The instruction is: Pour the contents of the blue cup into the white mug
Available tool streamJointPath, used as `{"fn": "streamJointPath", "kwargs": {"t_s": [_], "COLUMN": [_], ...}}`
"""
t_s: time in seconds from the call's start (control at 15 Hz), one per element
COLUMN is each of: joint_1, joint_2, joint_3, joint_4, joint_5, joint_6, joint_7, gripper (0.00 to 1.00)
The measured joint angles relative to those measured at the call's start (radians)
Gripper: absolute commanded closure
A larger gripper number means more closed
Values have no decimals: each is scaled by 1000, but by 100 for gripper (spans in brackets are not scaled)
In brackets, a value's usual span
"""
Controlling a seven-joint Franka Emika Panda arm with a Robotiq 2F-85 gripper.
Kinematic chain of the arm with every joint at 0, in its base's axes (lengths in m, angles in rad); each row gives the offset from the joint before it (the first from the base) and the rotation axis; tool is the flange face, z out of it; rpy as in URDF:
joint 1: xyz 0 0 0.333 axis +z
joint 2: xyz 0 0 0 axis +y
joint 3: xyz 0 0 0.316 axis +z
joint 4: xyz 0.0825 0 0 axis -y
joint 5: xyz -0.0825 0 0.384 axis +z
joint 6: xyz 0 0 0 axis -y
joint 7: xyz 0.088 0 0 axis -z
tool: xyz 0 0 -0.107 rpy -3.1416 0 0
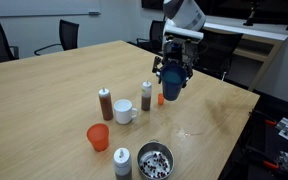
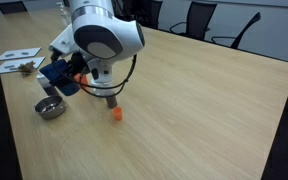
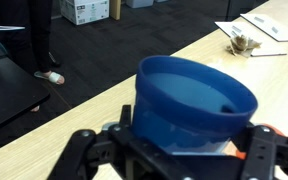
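My fingers [image 3: 82, 152] pinch the blue cup [image 3: 189, 105] from both sides. I hold it up over the counter [image 1: 219, 125], near the far edge. The white mug [image 1: 124, 111] stands in the middle of the counter, between a brown shaker [image 1: 105, 103] and a white shaker [image 1: 147, 96]. An orange cup [image 1: 98, 137] stands closer to the near edge.

Dark blue cup [image 1: 172, 88] upright in mid-air; short white mug [image 1: 125, 111] upright, apart.
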Motion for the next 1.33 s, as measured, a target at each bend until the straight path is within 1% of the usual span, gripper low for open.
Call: {"fn": "streamJointPath", "kwargs": {"t_s": [0.4,0.47,1.13,1.2,1.33], "joint_1": [7,7,7,7,7], "joint_2": [10,12,15,15,16], "joint_3": [1,1,2,2,2], "joint_4": [20,24,26,26,26], "joint_5": [0,0,0,0,0], "joint_6": [60,64,68,68,68], "joint_7": [17,19,21,21,21], "gripper": [36,11,11,36,36]}}
